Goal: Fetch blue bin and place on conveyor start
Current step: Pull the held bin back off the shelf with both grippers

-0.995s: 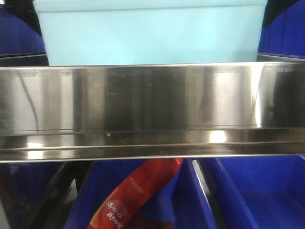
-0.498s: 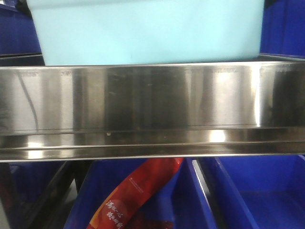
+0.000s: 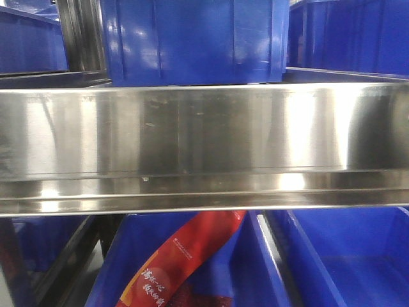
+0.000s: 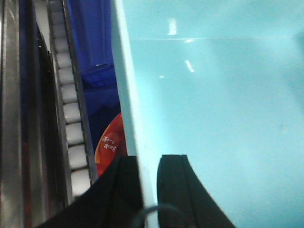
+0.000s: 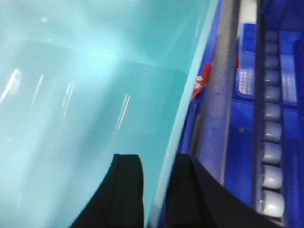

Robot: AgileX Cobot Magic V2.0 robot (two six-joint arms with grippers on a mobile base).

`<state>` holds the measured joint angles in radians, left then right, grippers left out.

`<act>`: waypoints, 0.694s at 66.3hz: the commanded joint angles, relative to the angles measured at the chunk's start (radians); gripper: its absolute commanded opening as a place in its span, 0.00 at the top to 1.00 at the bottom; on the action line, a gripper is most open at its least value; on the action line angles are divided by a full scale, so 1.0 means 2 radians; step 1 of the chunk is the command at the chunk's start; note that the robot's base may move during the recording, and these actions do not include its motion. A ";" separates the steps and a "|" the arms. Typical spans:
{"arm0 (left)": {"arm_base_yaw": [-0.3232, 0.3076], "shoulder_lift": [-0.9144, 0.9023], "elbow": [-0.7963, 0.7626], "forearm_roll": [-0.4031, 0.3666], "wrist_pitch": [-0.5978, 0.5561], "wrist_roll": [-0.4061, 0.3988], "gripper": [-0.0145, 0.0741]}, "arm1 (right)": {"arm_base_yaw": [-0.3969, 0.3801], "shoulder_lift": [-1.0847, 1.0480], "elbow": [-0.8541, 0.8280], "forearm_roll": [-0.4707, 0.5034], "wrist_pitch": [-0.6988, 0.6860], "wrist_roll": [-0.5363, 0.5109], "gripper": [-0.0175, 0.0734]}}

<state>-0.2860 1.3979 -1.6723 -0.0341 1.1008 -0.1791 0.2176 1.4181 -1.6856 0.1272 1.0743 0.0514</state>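
Wrist cams: blue bin was pinched by both arms, one on each side wall. L gripper sat astride the rim, one black finger inside the tub, the other outside, clenched on the wall. R gripper did the same on the opp. wall, also clamped over the rim w/ the wall between its fingers. Bin's inner walls were smooth and glossy, w/ light streaks on them. Couldn't tell from either cam whether its base rested on anything.

Outside the bin on the L side: a roller track ran alongside, then a dark-blue bin w/ a red packet showing just beside the bin wall. R side was similar: a steel rail close to the rim, dark-blue bins past it, and a second roller track further out.

Front cam: a stainless shelf rail filled the middle of the view edge to edge. Ribbed dark-blue bins stood on the level above it. Below it were more dark-blue bins, w/ the red packet lying tilted in the centre one, white lettering on it.
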 commanded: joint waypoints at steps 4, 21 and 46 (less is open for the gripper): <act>0.000 -0.022 -0.004 0.010 0.006 0.006 0.96 | 0.001 -0.016 -0.005 -0.018 -0.005 -0.012 0.97; 0.000 -0.019 -0.004 0.007 0.005 0.006 0.96 | 0.001 -0.015 -0.005 -0.018 -0.018 -0.012 0.97; 0.000 -0.019 -0.004 0.007 -0.036 0.006 0.96 | 0.001 -0.015 -0.005 -0.018 -0.018 -0.012 0.97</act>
<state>-0.2860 1.3717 -1.6723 -0.0314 1.0959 -0.1815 0.2261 1.3996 -1.6856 0.1290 1.0702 0.0532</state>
